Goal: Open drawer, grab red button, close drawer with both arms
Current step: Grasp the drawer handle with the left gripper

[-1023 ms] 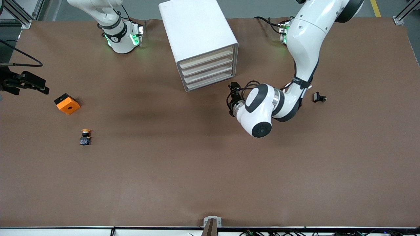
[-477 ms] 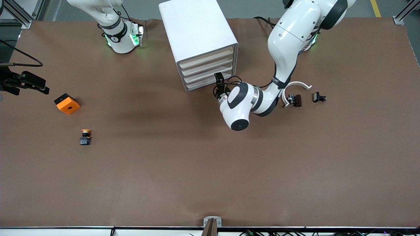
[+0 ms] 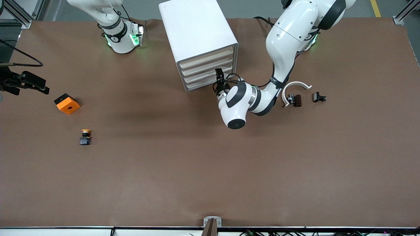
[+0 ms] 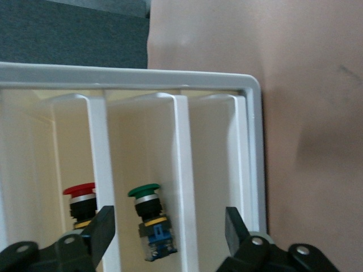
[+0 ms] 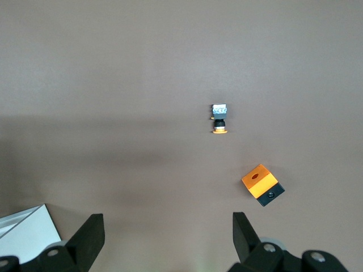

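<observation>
The white cabinet stands at the robots' edge of the table, its four drawers pushed in. My left gripper is right in front of the lower drawer fronts, open, nothing between its fingers. In the left wrist view the red-capped button shows inside one drawer, partly hidden by one finger. My right gripper waits open over bare table at the right arm's end.
A green-capped button lies in the neighbouring drawer. An orange cube and a yellow-capped button lie near the right gripper. A white curved piece and two small black parts lie toward the left arm's end.
The left arm has swung in toward the cabinet, bringing its gripper up to the drawer fronts and uncovering the white curved piece. The right arm has not moved.
</observation>
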